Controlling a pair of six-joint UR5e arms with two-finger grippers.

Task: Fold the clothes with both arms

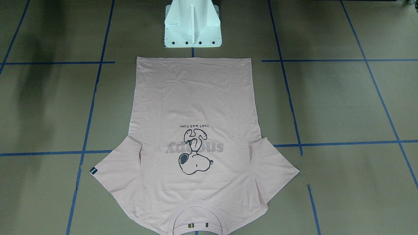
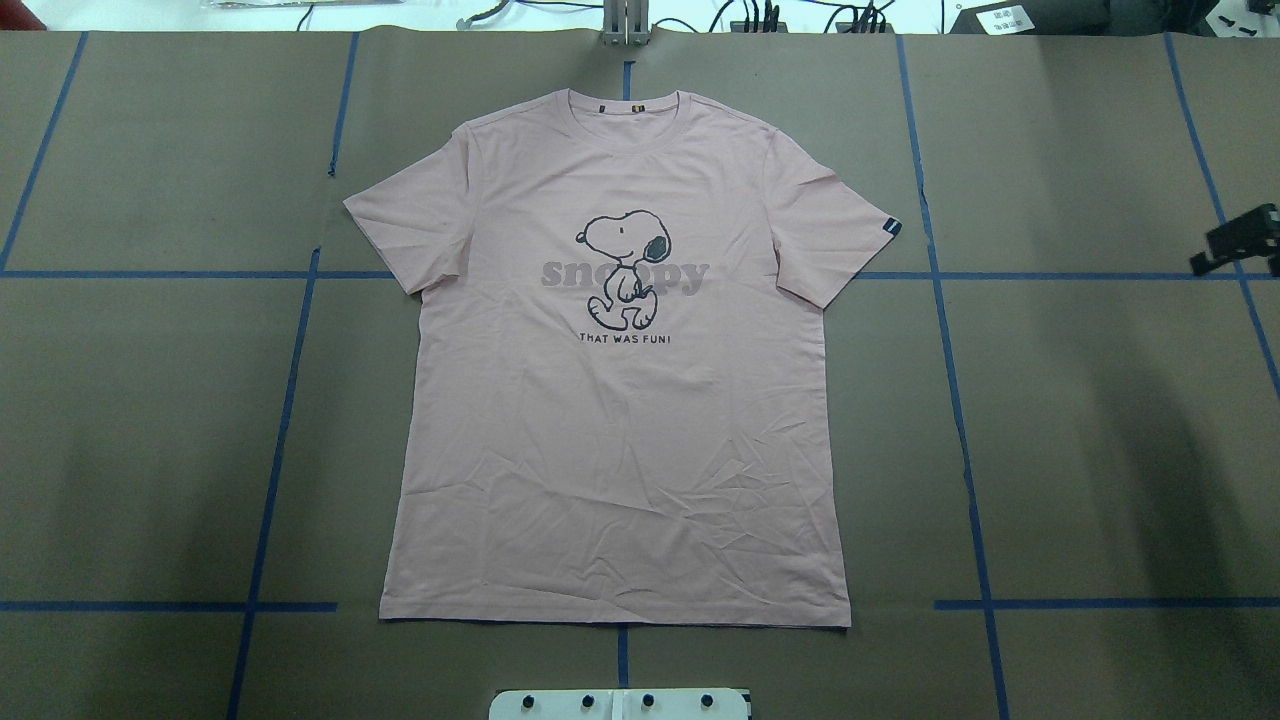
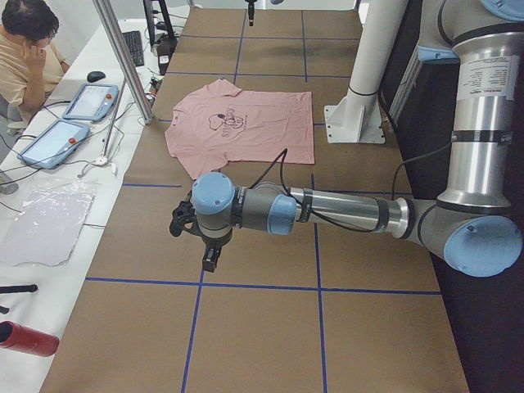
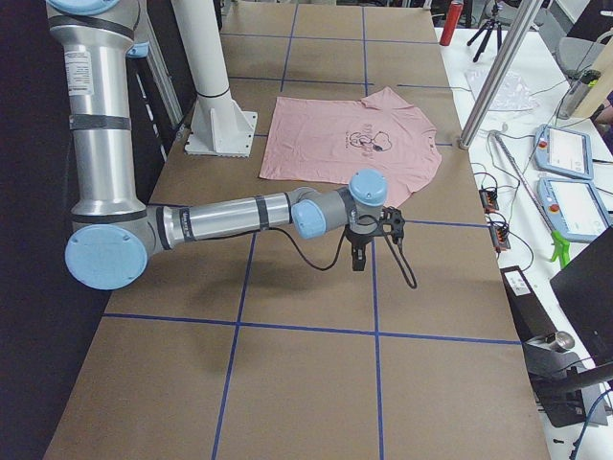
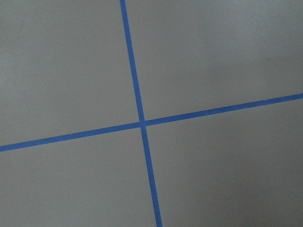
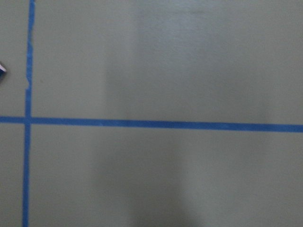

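The pale pink T-shirt [image 2: 620, 420] lies flat and spread out on the brown table, dog print and "snoopy" lettering face up. Its collar is on the far side from the robot and its hem is near the base. It also shows in the front view [image 1: 196, 107] and both side views [image 3: 246, 123] [image 4: 354, 134]. My left gripper [image 3: 210, 264] hangs over bare table well to the shirt's left, fingers pointing down. My right gripper [image 4: 357, 264] hangs over bare table to the shirt's right; a black part of it [image 2: 1235, 240] shows at the overhead view's edge. I cannot tell whether either is open or shut. Both wrist views show table and blue tape, the right one also a bit of the shirt's sleeve tip.
The white pedestal base [image 1: 192, 23] stands just behind the shirt's hem. Blue tape lines [image 2: 960, 420] grid the table. A person [image 3: 29, 49] sits at the side bench with tablets [image 3: 90, 102]. A metal post [image 3: 123, 57] stands at the table's far edge.
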